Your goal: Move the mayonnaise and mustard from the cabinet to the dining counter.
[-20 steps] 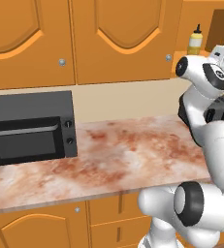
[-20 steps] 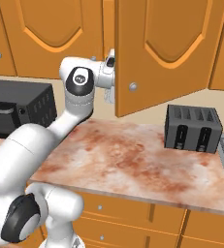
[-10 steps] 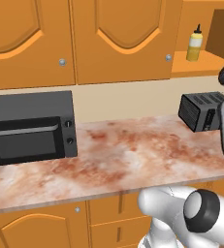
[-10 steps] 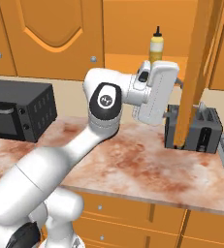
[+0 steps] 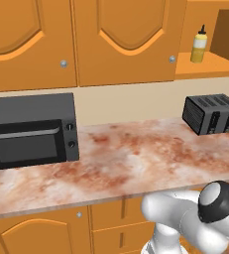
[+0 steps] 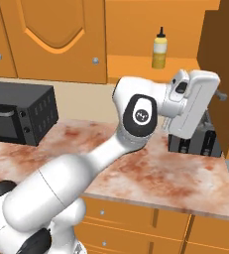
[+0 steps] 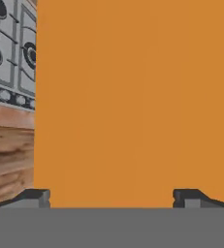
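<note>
Mustard on the open cabinet shelf

The mustard [image 6: 159, 48], a slim yellow squeeze bottle with a paler shoulder and thin black nozzle, stands upright on the orange shelf of the cabinet [image 6: 136, 64], above and well apart from the fingers [image 7: 33, 197], which face a flat orange panel.

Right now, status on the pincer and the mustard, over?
Pincer open, empty, facing the orange door. Mustard upright on the cabinet shelf, untouched. Open door beside the hand.
</note>
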Available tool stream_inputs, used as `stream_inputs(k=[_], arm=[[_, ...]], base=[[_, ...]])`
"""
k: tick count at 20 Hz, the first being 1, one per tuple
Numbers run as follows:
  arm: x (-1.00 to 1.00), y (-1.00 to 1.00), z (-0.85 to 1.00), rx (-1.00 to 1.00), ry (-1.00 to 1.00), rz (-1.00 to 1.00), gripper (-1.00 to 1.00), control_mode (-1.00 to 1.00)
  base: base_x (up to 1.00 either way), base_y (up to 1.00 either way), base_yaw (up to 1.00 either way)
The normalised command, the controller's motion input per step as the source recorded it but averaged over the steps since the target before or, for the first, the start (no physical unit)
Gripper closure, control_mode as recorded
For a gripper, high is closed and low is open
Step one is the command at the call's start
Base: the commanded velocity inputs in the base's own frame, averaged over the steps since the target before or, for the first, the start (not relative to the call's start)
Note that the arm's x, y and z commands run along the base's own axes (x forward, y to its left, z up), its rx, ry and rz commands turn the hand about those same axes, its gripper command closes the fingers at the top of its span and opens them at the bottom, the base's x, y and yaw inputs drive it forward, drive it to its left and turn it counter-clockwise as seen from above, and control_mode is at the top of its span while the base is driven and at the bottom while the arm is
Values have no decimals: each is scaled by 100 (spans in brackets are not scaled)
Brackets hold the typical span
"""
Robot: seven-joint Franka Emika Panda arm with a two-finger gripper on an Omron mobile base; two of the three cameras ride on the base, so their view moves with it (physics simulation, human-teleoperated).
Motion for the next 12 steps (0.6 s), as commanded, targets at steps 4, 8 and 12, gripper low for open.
stream_inputs(k=[4,8,12], arm=[[0,38,0,21,-2,0,-100,-100],[0,94,0,25,-16,6,-100,-100],[0,100,0,34,-32,16,-100,-100]], base=[[0,0,0],[0,0,0],[0,0,0]])
